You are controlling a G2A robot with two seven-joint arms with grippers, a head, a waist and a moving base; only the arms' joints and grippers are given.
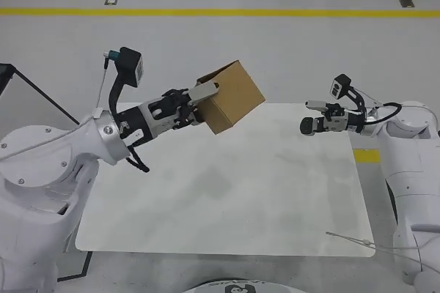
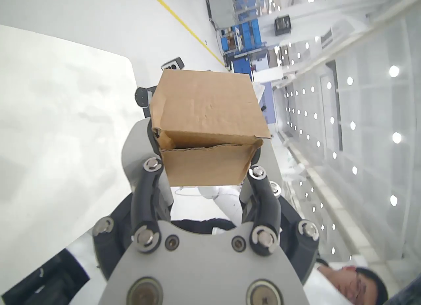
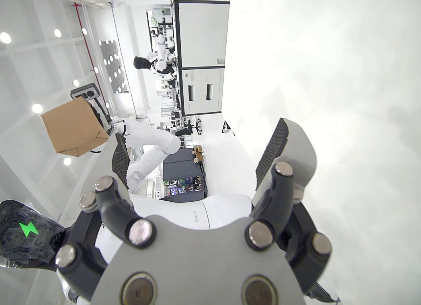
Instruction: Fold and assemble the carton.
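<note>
A brown cardboard carton (image 1: 231, 96) hangs tilted in the air above the far middle part of the white table (image 1: 227, 190). My left gripper (image 1: 199, 104) is shut on the carton, its fingers clamping the box from both sides. In the left wrist view the carton (image 2: 207, 115) shows a folded end with one flap (image 2: 205, 165) tucked across and a narrow gap along the crease. My right gripper (image 1: 305, 126) is open and holds nothing, level with the table's far right corner. From the right wrist view its ribbed pads (image 3: 273, 151) stand wide apart, and the carton (image 3: 74, 127) appears far off.
The table's far edge and right edge border a light floor with a yellow line (image 1: 220, 12). A black frame (image 1: 7, 80) stands at the left. A thin white cable (image 1: 352, 240) lies at the near right corner.
</note>
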